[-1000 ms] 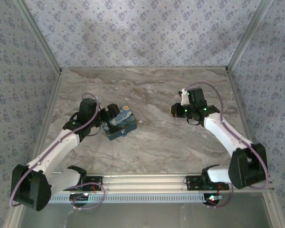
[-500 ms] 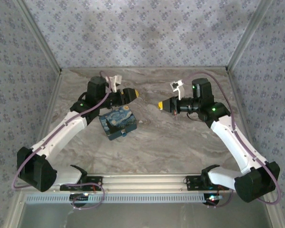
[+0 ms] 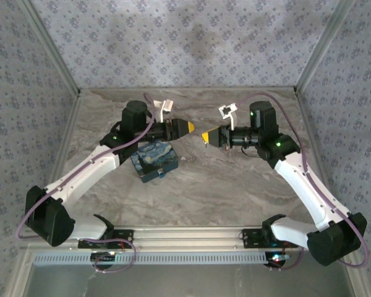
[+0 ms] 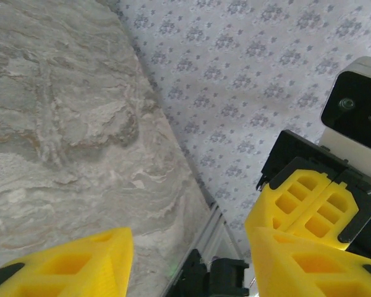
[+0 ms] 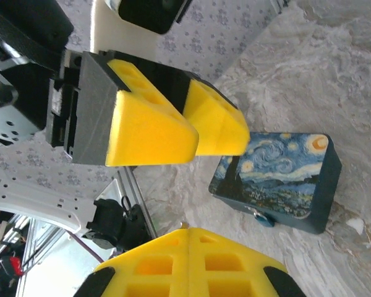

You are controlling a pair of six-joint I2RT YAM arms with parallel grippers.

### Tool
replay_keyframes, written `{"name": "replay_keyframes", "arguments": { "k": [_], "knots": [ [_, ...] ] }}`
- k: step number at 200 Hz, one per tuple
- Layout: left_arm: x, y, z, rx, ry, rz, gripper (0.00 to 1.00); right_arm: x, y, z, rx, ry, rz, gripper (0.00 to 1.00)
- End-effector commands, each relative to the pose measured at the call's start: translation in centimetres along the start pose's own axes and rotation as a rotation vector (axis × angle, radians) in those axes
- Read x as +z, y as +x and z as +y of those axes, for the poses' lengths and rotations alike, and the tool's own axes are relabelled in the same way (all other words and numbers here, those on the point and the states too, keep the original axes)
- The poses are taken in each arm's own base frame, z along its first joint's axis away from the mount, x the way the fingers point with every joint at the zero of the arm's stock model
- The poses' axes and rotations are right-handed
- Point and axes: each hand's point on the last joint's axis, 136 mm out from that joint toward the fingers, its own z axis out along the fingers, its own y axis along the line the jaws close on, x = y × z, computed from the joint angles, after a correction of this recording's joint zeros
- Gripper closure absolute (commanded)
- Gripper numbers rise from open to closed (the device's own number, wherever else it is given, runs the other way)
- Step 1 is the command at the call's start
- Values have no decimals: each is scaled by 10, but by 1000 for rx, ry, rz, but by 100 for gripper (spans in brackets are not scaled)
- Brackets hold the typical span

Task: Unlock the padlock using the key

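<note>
- While both arms hang raised at mid-frame of the top view, tips facing and just apart, the painted box (image 3: 154, 159) sits on the marble table (image 3: 235, 192) below and left of them, nearer the left arm.
- left gripper (image 3: 188, 128): jaws partly apart, nothing between them.
- right gripper (image 3: 205, 135): pressed closed; whether a key is pinched there cannot be told.
- painted box: lid closed, contents unseen; small blue fitting (image 5: 260, 218) on its front edge, possibly the padlock.
</note>
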Motion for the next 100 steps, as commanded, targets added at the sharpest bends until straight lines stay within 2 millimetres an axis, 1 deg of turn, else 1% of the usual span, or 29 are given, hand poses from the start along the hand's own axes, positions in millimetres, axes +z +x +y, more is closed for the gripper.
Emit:
{"name": "replay_keyframes", "arguments": {
  "k": [1, 17, 32, 64, 69, 100],
  "knots": [
    [-1, -6, -23, 16, 107, -34, 44, -1, -15, 17, 33, -93, -80, 100],
    [-2, -11, -30, 15, 149, -60, 42, 1, -22, 19, 62, -133, -128, 100],
    [-3, -13, -34, 14, 168, -72, 42, 1, -27, 19, 54, -123, -156, 100],
    [-2, -11, -43, 27, 179, -61, 42, -1, -30, 21, 42, -118, -172, 100],
    [-2, -10, -43, 28, 177, -58, 42, -1, -31, 21, 67, -121, -174, 100],
    [0, -8, -47, 36, 187, -54, 40, 3, -31, 19, 92, -139, -185, 100]
  ]
}}
